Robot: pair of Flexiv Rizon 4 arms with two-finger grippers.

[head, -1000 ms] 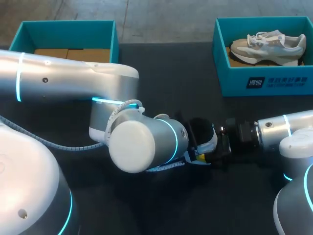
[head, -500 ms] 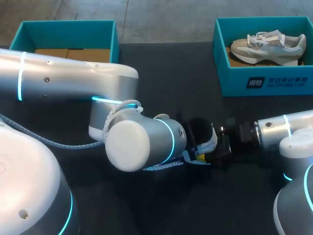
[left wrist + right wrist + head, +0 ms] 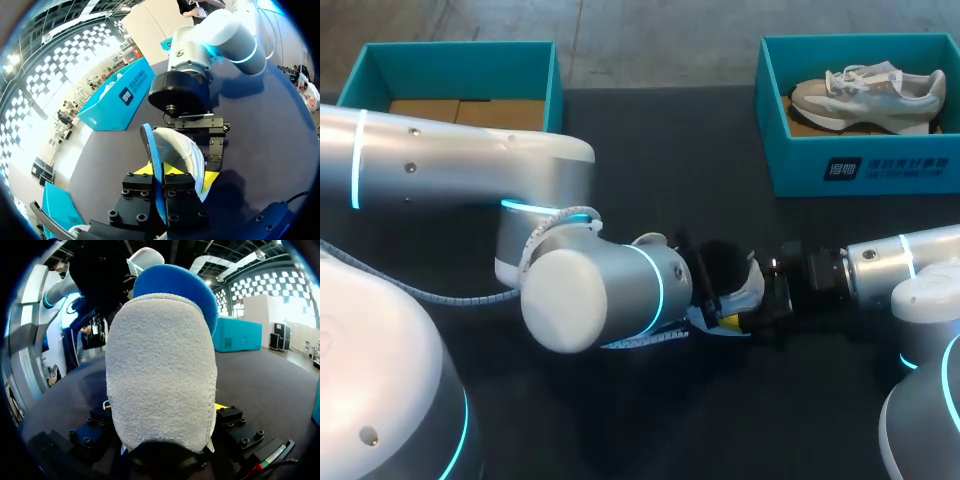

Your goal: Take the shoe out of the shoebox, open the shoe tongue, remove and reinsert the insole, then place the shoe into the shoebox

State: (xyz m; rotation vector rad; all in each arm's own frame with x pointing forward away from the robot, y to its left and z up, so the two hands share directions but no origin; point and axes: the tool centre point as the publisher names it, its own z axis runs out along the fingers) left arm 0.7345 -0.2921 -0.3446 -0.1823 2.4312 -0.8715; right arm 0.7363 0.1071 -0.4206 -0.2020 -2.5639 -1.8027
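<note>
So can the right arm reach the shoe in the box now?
Probably not yet. The shoe lies uncovered in its open shoebox, but the right pincer is busy holding another shoe while the left pincer grips its insole.

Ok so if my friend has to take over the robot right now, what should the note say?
Left tool: shut on the insole, pinching its blue edge.
Right tool: set wide around the shoe the insole is in.
Things: the insole is mid-table between both arms. A grey-white shoe lies in the right shoebox. The left shoebox shows only brown cardboard.
Done: the insole is partly out of a shoe.
Left: pull the insole fully out, put it back in, then box the shoe. The boxed shoe is not the one it is coming from.
</note>
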